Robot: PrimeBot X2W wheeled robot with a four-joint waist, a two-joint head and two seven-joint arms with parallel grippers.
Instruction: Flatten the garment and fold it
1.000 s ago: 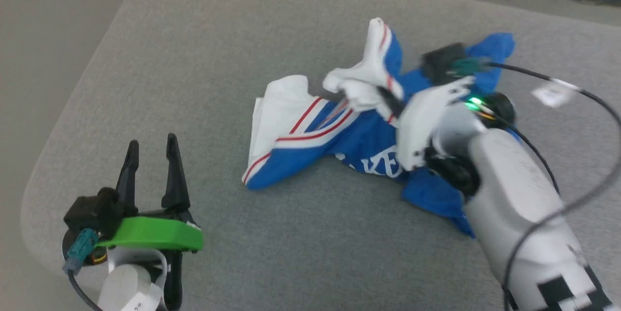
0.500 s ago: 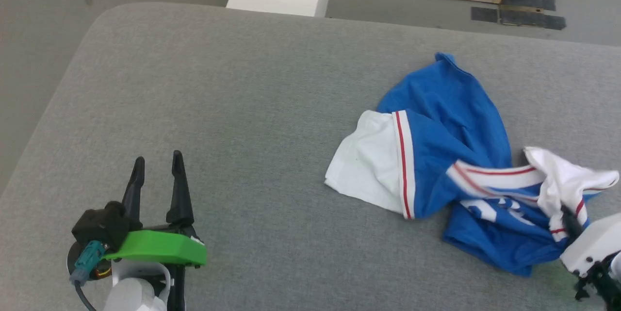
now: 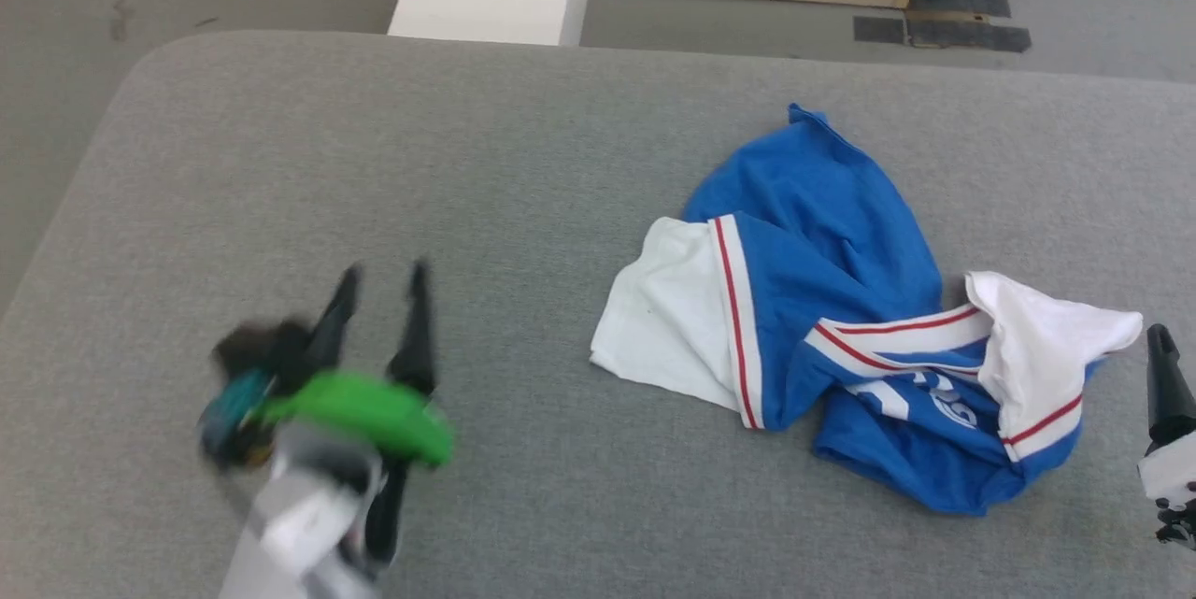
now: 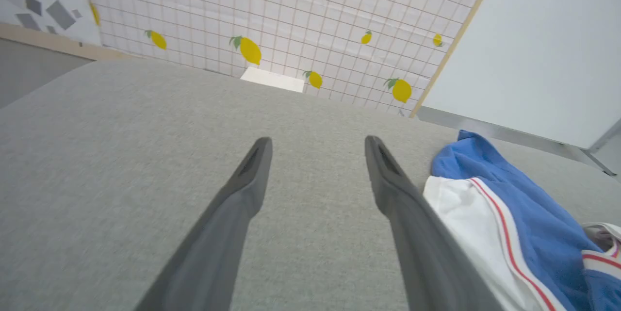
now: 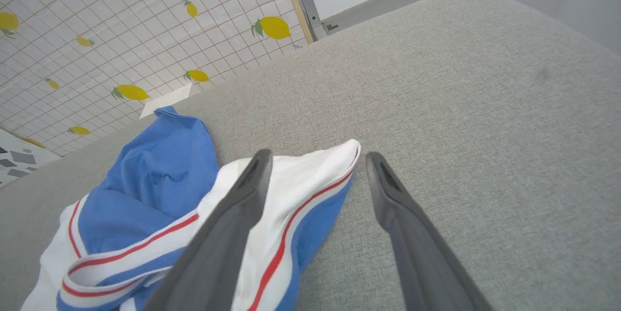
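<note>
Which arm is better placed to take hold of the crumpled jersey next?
Probably the right. The right gripper is open, with its fingertips right beside the tip of the garment's white sleeve. The left gripper, also open, stands over bare grey surface, apart from the cloth.

Soft matt cloth garment (image 3: pixel 822 300), rough grey woven table (image 3: pixel 374 160)

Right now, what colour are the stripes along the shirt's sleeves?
Red, set on white bands, against the blue shirt. The head view shows them best.
</note>
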